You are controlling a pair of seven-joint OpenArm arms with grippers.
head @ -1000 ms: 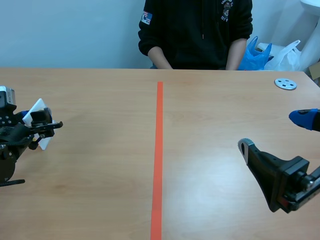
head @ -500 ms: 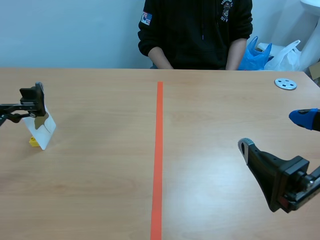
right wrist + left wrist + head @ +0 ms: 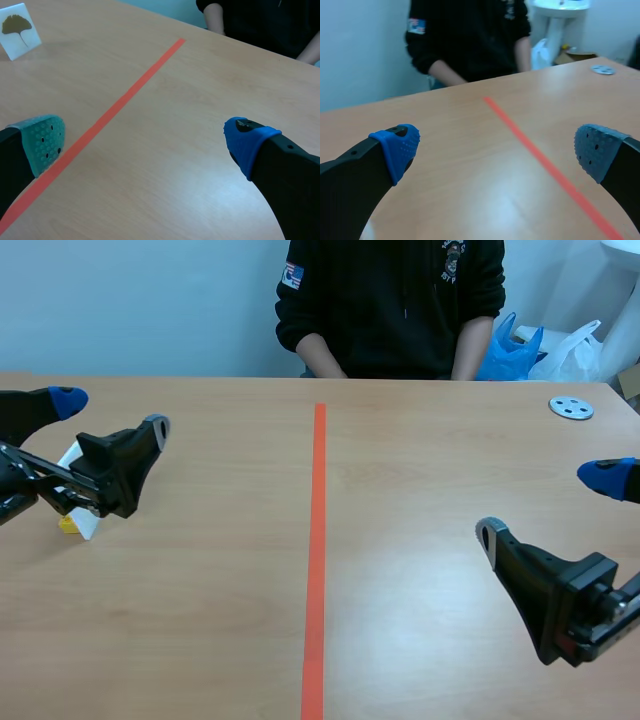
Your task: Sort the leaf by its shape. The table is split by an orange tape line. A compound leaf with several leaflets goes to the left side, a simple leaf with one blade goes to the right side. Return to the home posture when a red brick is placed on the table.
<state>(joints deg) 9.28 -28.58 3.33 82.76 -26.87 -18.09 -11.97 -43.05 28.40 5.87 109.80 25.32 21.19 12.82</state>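
**Leaf card stands on the left side; both grippers are spread and empty.**

The card [image 3: 20,31] is a thin white square printed with one fan-shaped leaf. It stands on a small yellow base [image 3: 67,525] well left of the tape [image 3: 318,540], partly hidden in the scene view by your left gripper [image 3: 110,412]. That gripper's fingers are wide apart with nothing between them, and your right gripper [image 3: 147,142], on the other side of the tape, is just as open and empty. Expect the card to be very light, stiff and smooth-faced, so it may tip or slide easily on the smooth wood-grain table [image 3: 420,440]. Pinch it across its flat faces near the upper edge, pads square to the card, with the base hanging below. A single blade suggests it belongs on the right side.
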